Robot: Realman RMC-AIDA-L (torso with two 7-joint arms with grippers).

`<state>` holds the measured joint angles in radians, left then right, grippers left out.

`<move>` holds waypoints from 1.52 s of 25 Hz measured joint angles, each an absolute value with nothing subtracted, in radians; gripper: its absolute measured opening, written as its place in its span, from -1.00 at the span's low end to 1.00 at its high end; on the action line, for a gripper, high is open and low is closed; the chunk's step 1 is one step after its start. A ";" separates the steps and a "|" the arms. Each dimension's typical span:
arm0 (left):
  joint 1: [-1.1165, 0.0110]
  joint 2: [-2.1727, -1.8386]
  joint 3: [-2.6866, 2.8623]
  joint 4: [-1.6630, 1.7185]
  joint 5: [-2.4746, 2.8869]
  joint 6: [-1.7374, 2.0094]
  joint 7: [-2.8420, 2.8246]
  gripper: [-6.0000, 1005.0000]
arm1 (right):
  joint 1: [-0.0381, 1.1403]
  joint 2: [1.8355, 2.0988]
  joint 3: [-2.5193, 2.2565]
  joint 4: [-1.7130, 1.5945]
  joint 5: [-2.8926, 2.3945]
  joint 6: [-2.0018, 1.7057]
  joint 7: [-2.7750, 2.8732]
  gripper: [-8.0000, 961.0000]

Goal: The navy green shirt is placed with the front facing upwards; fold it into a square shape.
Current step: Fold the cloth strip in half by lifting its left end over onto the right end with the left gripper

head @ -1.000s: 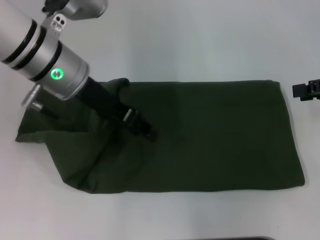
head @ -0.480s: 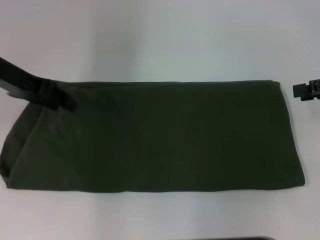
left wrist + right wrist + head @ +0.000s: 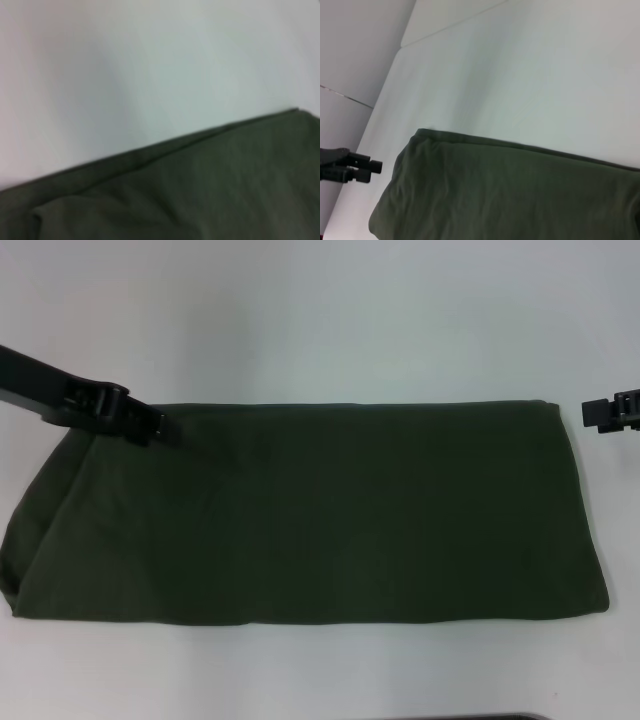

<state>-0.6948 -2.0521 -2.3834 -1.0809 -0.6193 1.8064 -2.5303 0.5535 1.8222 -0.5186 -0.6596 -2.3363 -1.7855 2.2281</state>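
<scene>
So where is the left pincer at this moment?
In the head view, the left pincer is at the far left corner of the navy green shirt, over its far edge, on the robot's left side of the white table.

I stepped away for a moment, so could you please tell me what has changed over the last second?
The left gripper drew back from the middle of the navy green shirt to its far left corner. The bunched left end now lies spread out flat, making a long band. The right gripper stayed parked beside the shirt's far right corner, and that end of the shirt did not move.
</scene>
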 joint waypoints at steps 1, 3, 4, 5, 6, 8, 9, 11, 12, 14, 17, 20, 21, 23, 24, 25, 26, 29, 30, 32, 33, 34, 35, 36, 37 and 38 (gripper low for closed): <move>-0.693 -2.050 -2.394 -1.074 -0.622 1.803 -2.527 -0.05 | 0.554 1.822 -0.519 -0.660 -2.336 -1.785 2.226 0.33; -0.685 -2.038 -2.454 -1.051 -0.642 1.800 -2.509 -0.04 | 0.554 1.822 -0.519 -0.660 -2.336 -1.785 2.223 0.33; -0.682 -2.034 -2.475 -1.044 -0.654 1.801 -2.500 -0.04 | 0.554 1.822 -0.519 -0.660 -2.336 -1.784 2.221 0.33; -0.679 -2.028 -2.502 -1.031 -0.670 1.803 -2.490 -0.04 | 0.553 1.822 -0.519 -0.660 -2.336 -1.784 2.220 0.33; -0.676 -2.018 -2.525 -1.011 -0.688 1.804 -2.478 -0.03 | 0.553 1.822 -0.519 -0.660 -2.336 -1.782 2.219 0.33; -0.671 -1.996 -2.543 -0.958 -0.712 1.797 -2.464 0.07 | 0.552 1.822 -0.518 -0.661 -2.336 -1.781 2.217 0.33; -0.670 -1.986 -2.543 -0.937 -0.716 1.791 -2.462 0.11 | 0.552 1.822 -0.518 -0.661 -2.336 -1.779 2.217 0.33; -0.668 -1.967 -2.545 -0.893 -0.719 1.776 -2.460 0.21 | 0.552 1.822 -0.518 -0.661 -2.336 -1.778 2.216 0.33; -0.667 -1.964 -2.545 -0.886 -0.719 1.773 -2.460 0.26 | 0.553 1.822 -0.518 -0.661 -2.336 -1.778 2.216 0.33; -0.662 -1.962 -2.545 -0.884 -0.717 1.768 -2.461 0.46 | 0.553 1.822 -0.518 -0.661 -2.336 -1.778 2.216 0.33; -0.659 -1.961 -2.545 -0.888 -0.713 1.763 -2.466 0.56 | 0.554 1.822 -0.518 -0.661 -2.336 -1.778 2.217 0.33; -0.658 -1.956 -2.536 -0.894 -0.702 1.762 -2.474 0.55 | 0.554 1.822 -0.518 -0.661 -2.336 -1.778 2.220 0.33; -0.657 -1.955 -2.533 -0.900 -0.697 1.764 -2.478 0.55 | 0.554 1.822 -0.518 -0.661 -2.336 -1.778 2.221 0.33; -0.653 -1.951 -2.529 -0.923 -0.677 1.767 -2.487 0.55 | 0.554 1.822 -0.518 -0.661 -2.336 -1.778 2.223 0.33; -0.651 -1.949 -2.526 -0.935 -0.665 1.769 -2.488 0.55 | 0.554 1.822 -0.519 -0.661 -2.336 -1.778 2.224 0.33; -0.649 -1.948 -2.522 -0.945 -0.652 1.770 -2.488 0.55 | 0.554 1.822 -0.519 -0.661 -2.336 -1.778 2.224 0.33; -0.647 -1.946 -2.513 -0.951 -0.633 1.771 -2.484 0.54 | 0.554 1.822 -0.519 -0.661 -2.336 -1.778 2.224 0.33; -0.646 -1.943 -2.470 -0.954 -0.585 1.766 -2.458 0.53 | 0.554 1.824 -0.519 -0.661 -2.336 -1.778 2.223 0.33; -0.646 -1.943 -2.453 -0.954 -0.566 1.758 -2.450 0.53 | 0.553 1.825 -0.518 -0.661 -2.336 -1.778 2.222 0.33; -0.647 -1.946 -2.435 -0.948 -0.534 1.735 -2.450 0.53 | 0.553 1.826 -0.519 -0.661 -2.336 -1.777 2.221 0.33; -0.649 -1.949 -2.432 -0.943 -0.518 1.725 -2.451 0.53 | 0.553 1.826 -0.519 -0.661 -2.336 -1.777 2.220 0.33; -0.651 -1.951 -2.429 -0.937 -0.500 1.716 -2.455 0.53 | 0.553 1.826 -0.519 -0.661 -2.336 -1.777 2.221 0.33; -0.652 -1.953 -2.427 -0.932 -0.486 1.712 -2.457 0.53 | 0.553 1.826 -0.518 -0.661 -2.336 -1.777 2.221 0.33; -0.653 -1.953 -2.426 -0.929 -0.479 1.712 -2.458 0.53 | 0.553 1.826 -0.518 -0.661 -2.336 -1.776 2.222 0.33; -0.653 -1.953 -2.426 -0.927 -0.473 1.712 -2.459 0.53 | 0.554 1.827 -0.518 -0.661 -2.336 -1.776 2.222 0.33; -0.653 -1.953 -2.426 -0.926 -0.467 1.713 -2.460 0.53 | 0.554 1.827 -0.519 -0.661 -2.336 -1.776 2.222 0.33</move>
